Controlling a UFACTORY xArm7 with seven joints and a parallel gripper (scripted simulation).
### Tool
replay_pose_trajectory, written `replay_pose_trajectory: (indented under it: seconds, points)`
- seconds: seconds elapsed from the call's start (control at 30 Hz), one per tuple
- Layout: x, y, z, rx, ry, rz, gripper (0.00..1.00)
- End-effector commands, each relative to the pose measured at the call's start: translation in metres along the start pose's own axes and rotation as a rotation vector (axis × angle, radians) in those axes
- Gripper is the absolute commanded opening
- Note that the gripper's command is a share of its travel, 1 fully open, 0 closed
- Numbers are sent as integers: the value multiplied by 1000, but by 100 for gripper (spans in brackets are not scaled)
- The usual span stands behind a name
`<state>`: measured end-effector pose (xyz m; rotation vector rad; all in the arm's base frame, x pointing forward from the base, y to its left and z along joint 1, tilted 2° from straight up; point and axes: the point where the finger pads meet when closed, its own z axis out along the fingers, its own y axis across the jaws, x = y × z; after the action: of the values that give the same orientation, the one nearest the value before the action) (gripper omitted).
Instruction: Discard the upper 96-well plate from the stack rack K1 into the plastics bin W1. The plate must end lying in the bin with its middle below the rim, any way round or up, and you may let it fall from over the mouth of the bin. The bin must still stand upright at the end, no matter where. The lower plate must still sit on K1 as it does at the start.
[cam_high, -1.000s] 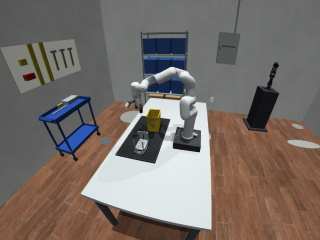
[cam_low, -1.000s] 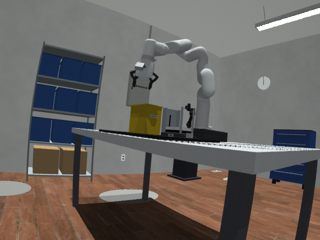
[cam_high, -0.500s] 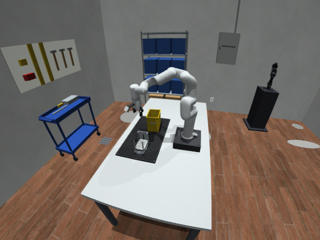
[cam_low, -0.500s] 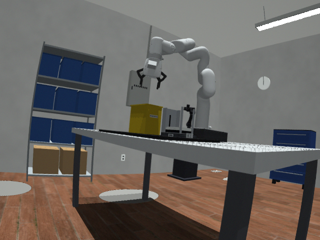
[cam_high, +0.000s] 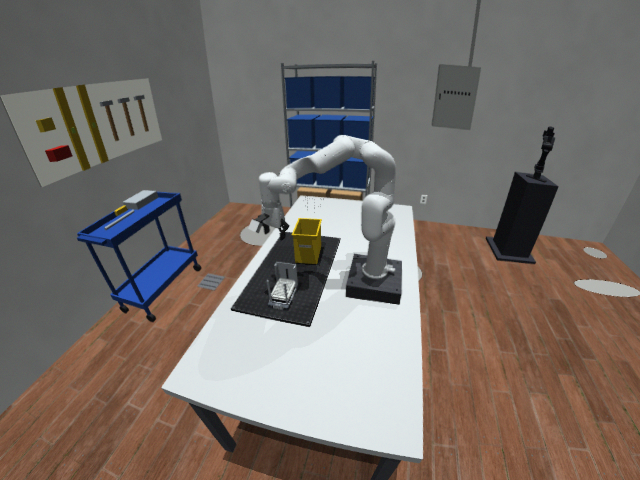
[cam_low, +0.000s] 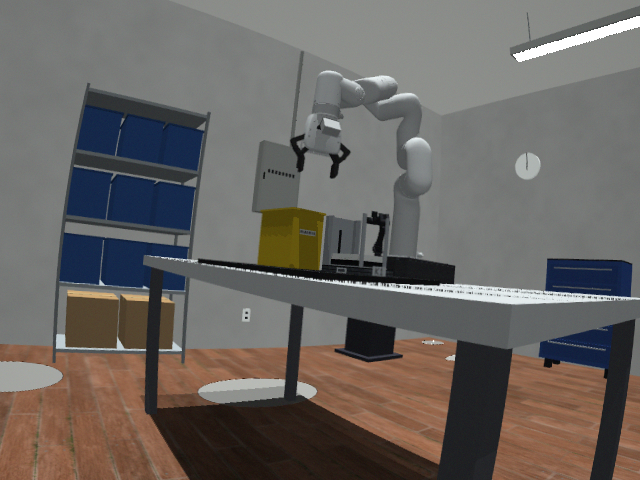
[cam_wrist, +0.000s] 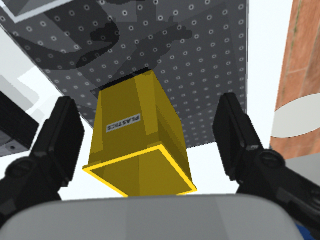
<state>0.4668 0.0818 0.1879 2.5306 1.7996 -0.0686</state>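
While my claw (cam_low: 316, 166) hangs fully open and empty higher than bin W1 (cam_low: 291, 238) and off to its side, the upper plate (cam_high: 282, 290) sits on rack K1 (cam_high: 285, 270), beside the bin on the desk (cam_high: 330, 361). Risk: reaching down, I clip the bin or nudge the lower plate.

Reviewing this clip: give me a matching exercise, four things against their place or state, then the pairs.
1. yellow plastics bin
2. black two-finger gripper
3. white well plates on the grey stack rack
4. black perforated mat

A. open, holding nothing, up in the air
B. lying on the white table
C. upright on the mat
D. nearer the camera than the bin in the top view

1-C, 2-A, 3-D, 4-B
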Motion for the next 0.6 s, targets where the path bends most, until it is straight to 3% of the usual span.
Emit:
replay_pose_trajectory:
  seconds: [0.0, 0.57]
  points:
    - [14, -9, -2, -2, 8, -26, 100]
    - [63, -60, -3, 18, 44, -239, 100]
